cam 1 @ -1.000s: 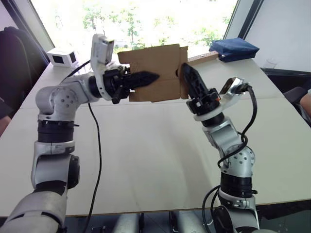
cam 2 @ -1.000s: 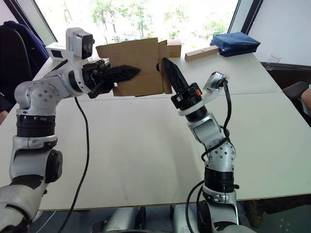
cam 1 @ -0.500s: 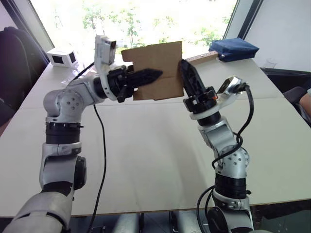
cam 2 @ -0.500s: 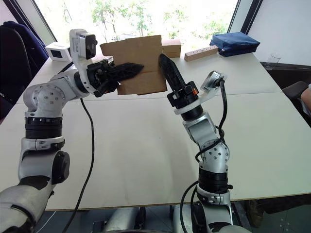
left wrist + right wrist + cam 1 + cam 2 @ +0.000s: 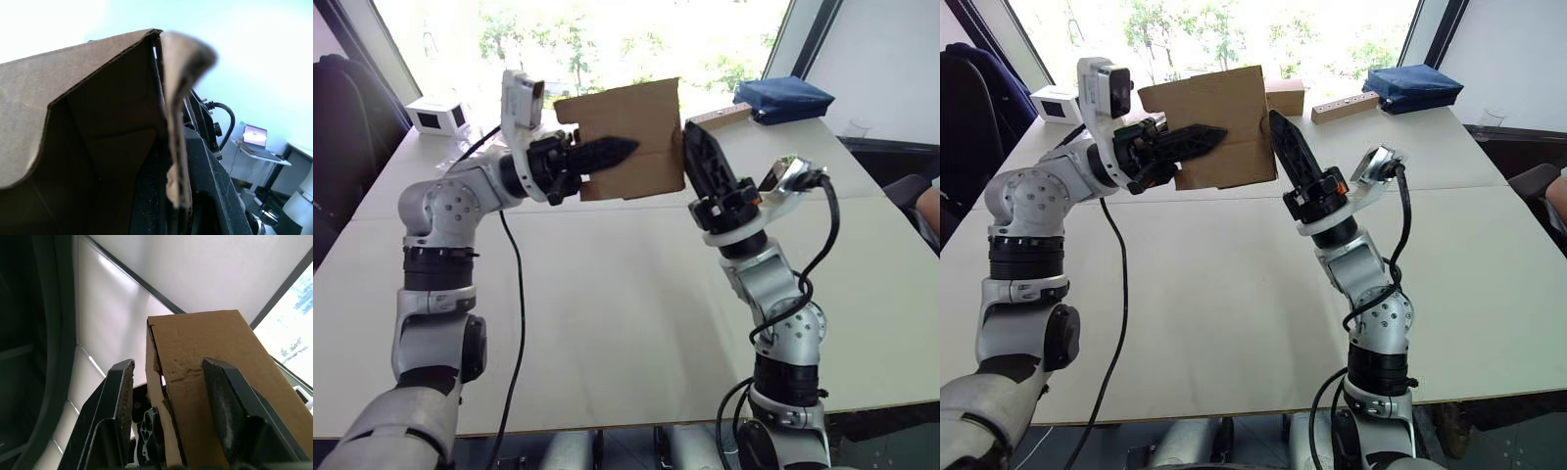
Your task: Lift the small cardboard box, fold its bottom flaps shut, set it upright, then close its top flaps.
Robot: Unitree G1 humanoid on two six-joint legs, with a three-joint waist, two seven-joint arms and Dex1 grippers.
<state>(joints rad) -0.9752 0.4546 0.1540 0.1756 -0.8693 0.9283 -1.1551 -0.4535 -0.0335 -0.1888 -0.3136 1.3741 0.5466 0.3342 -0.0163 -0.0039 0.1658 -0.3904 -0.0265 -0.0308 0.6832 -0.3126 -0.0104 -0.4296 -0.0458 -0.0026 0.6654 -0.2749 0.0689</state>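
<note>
So there's one small cardboard box up in the air over the far half of the white table, held by the left gripper alone. The left gripper has its black fingers pinched on a wall of the box, one finger lying across the outside face and, in the left wrist view, the other one down inside the open box beside a frayed flap edge. The right gripper is spread apart, its two fingers straddling the right edge of the box, cardboard between them.

Other stuff, one of each: a second brown cardboard cube sitting just behind the held box, a long pale wooden block with a row of holes, a dark blue pouch at the far right corner, and a small white box-shaped device at the far left.

Nearer half of the table is bare, lots of room under the box.
</note>
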